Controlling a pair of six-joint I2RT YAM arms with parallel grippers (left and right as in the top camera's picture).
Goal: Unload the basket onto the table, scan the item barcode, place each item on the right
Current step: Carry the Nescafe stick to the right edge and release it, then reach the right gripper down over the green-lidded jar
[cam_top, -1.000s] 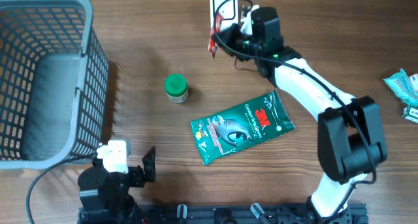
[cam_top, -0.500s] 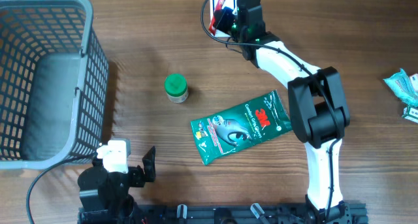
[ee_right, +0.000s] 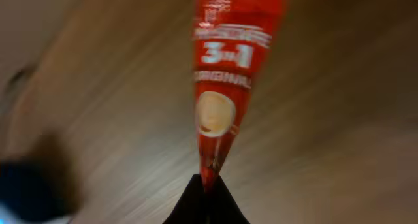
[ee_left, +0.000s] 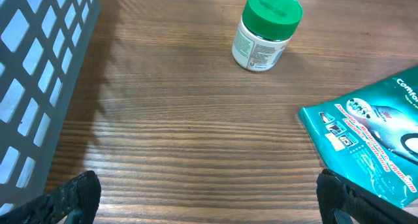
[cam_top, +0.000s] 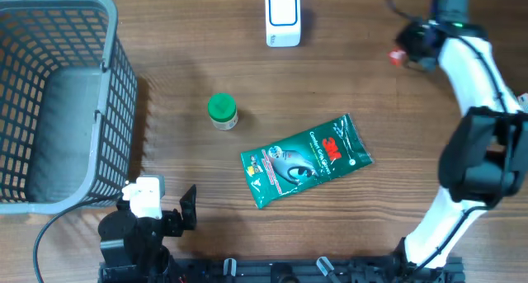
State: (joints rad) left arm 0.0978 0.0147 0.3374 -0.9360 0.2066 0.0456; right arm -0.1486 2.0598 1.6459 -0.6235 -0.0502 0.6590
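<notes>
A red 3-in-1 sachet (ee_right: pixel 228 74) hangs pinched at its lower tip in my right gripper (ee_right: pixel 206 185), which is shut on it. From overhead the sachet (cam_top: pixel 398 56) shows as a small red bit at the right gripper (cam_top: pixel 410 50), at the back right of the table, well to the right of the white barcode scanner (cam_top: pixel 282 17). My left gripper (cam_top: pixel 165 205) rests at the front left, open with nothing in it; its view shows bare wood between the left gripper's (ee_left: pixel 209 191) wide-apart fingertips (ee_left: pixel 81 188).
A green-lidded jar (cam_top: pixel 222 111) (ee_left: pixel 264 28) stands mid-table. A teal 3M pack (cam_top: pixel 305 159) (ee_left: pixel 372 139) lies flat in front of it. A grey plastic basket (cam_top: pixel 49 93) (ee_left: pixel 32 87) fills the left side. Teal packets (cam_top: pixel 511 110) lie at the right edge.
My right arm has swung from the scanner at the back centre over to the back right, carrying the red sachet. The left arm has not moved.
</notes>
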